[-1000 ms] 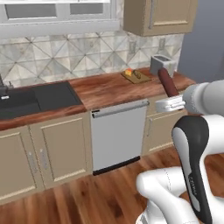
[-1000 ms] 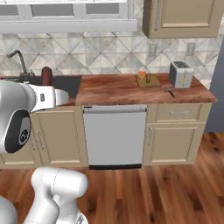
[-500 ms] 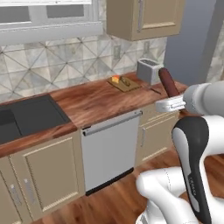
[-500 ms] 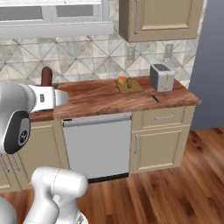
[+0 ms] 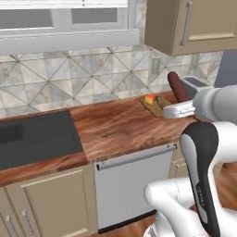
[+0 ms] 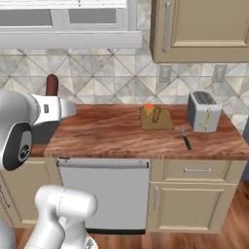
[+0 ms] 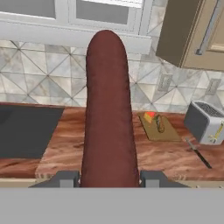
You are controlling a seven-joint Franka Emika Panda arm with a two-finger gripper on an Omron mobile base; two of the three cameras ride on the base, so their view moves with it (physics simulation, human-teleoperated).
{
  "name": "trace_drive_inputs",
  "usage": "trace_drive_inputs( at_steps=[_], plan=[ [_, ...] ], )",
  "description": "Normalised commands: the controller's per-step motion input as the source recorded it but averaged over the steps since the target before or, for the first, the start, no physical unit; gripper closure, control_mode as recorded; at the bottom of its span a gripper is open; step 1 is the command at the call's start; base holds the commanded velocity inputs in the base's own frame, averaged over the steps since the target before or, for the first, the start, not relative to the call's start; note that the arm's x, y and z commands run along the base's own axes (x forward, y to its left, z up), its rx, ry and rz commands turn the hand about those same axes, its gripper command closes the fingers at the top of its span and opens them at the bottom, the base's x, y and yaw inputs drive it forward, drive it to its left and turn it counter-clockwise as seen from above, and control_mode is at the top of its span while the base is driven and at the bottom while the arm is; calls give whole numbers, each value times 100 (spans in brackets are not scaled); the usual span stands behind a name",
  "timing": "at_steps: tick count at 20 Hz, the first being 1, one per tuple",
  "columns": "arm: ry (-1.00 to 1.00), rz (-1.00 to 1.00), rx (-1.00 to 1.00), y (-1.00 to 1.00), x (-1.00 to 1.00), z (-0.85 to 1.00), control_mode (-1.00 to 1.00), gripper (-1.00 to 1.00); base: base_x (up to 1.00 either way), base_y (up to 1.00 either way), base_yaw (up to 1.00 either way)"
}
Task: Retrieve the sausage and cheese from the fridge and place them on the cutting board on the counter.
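Currently, gripper: the gripper (image 7: 109, 178) is clamped on the sausage, one dark tip on each side of its lower end.
Sausage: the sausage (image 7: 108, 109) stands upright between the tips, held in the air in front of the counter (image 6: 121, 131).
Cutting board: the cutting board (image 6: 157, 118) lies on the counter near the tiled wall, just left of the toaster (image 6: 204, 111).
Cheese: the cheese (image 6: 149, 109) sits at the board's back left corner, beside another small item too small to identify.
Knife: the knife (image 6: 185, 139) lies on the counter in front of the toaster.
Sink: the black sink (image 5: 34, 137) is set into the counter, well apart from the board.
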Motion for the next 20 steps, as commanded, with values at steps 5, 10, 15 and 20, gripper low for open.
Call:
trace_drive_inputs(
  at_steps=[5,10,15,20],
  plan=[
    [0,0,0,0,0,0,100,100,68,-97,36],
    [0,0,0,0,0,0,100,100,60,-29,14],
    [0,0,0,0,0,0,100,100,61,-7,9],
    [0,0,0,0,0,0,100,100,46,-4,4]
  ],
)
